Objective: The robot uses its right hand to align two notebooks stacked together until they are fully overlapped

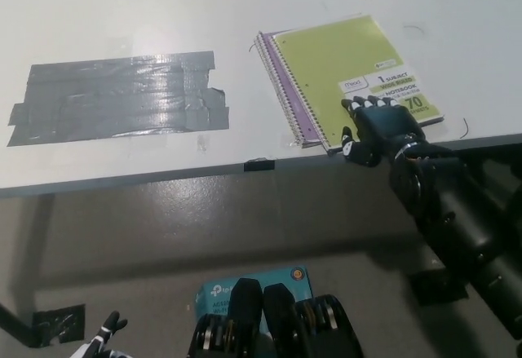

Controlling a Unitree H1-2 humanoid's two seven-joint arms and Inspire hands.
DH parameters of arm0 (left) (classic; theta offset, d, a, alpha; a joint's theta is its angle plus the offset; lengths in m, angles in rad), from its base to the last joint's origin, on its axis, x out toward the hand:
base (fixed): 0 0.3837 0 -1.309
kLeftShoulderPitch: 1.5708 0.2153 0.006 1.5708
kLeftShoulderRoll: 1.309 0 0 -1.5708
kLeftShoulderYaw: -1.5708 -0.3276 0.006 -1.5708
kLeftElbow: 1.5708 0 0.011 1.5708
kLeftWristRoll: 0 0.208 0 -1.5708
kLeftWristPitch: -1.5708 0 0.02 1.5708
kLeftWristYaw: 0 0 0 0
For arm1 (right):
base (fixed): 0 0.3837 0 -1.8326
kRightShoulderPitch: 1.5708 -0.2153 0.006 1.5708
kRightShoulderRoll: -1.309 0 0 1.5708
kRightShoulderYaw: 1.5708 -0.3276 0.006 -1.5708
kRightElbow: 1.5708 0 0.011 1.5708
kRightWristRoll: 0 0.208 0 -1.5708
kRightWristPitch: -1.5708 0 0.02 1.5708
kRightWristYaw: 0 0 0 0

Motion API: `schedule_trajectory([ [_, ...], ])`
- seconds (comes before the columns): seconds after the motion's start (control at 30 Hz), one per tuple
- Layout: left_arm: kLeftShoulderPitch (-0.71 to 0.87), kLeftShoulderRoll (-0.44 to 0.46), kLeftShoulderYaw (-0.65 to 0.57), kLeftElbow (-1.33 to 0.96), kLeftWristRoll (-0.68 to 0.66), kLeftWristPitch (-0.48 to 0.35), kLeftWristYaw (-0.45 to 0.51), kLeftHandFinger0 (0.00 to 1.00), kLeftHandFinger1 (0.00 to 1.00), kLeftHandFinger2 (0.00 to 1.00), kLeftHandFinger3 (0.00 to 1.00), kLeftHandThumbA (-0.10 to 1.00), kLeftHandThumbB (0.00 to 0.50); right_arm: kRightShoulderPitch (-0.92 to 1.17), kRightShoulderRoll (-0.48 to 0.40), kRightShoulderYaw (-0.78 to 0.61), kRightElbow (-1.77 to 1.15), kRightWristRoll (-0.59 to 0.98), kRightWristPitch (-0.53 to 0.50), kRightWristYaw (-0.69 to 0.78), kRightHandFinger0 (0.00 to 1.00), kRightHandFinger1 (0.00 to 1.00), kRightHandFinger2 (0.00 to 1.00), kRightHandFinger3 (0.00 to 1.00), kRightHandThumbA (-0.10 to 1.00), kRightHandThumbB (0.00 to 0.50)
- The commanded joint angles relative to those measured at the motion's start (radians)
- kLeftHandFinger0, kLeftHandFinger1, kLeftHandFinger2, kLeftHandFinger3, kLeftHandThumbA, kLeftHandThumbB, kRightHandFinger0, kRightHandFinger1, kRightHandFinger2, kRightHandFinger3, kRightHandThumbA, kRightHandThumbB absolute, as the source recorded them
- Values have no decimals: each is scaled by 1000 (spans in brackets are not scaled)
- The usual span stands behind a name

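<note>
The right hand (377,130), fingers spread flat and gripping nothing, is pressed on the green notebook's (347,68) near edge for sliding it over the purple notebook (281,77).

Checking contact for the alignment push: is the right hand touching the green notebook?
Touching. In the head view the right hand lies flat on the green notebook's near corner, fingers overlapping its cover with no gap visible.

Purple notebook (281,77) mostly hidden under the green notebook (351,72), only its spiral side showing. Right robot hand (377,127) covers the green cover's corner at the desk (122,15) near edge. Left robot hand (102,340) cut off by the bottom edge, grip unreadable.
</note>
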Motion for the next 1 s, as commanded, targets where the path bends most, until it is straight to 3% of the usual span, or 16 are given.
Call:
schedule_trajectory([
  [0.0,-4,11,-4,-17,-3,-12,-16,383,426,467,1000,1000,500,-16,26,23,6,10,47,75,1000,1000,1000,1000,1000,497],
  [0.13,-5,9,-3,-13,-2,-16,-14,327,404,446,1000,1000,500,-28,29,32,-4,7,80,103,1000,1000,1000,1000,1000,473],
  [0.23,-5,10,-4,-12,-3,-19,-17,340,415,452,1000,1000,500,-39,34,31,8,14,94,103,1000,1000,1000,1000,1000,486],
  [0.37,2,6,-1,-20,-6,-11,-14,354,417,438,1000,1000,500,-45,37,42,4,8,107,113,1000,1000,1000,1000,1000,460],
  [0.63,0,7,-7,-17,5,-26,-11,309,395,438,1000,1000,500,-67,47,74,12,-11,141,118,1000,1000,1000,1000,1000,484],
  [0.8,0,5,-4,-17,0,-16,-11,329,401,449,1000,1000,500,-74,55,75,9,0,149,119,1000,1000,1000,1000,1000,462],
  [0.9,7,7,-8,-22,4,-20,-11,291,398,431,1000,1000,500,-70,63,74,7,4,159,120,1000,1000,1000,1000,1000,444],
  [0.97,3,7,-8,-12,1,-23,-15,298,395,425,1000,1000,500,-75,72,74,9,0,161,126,1000,1000,1000,1000,1000,461],
])
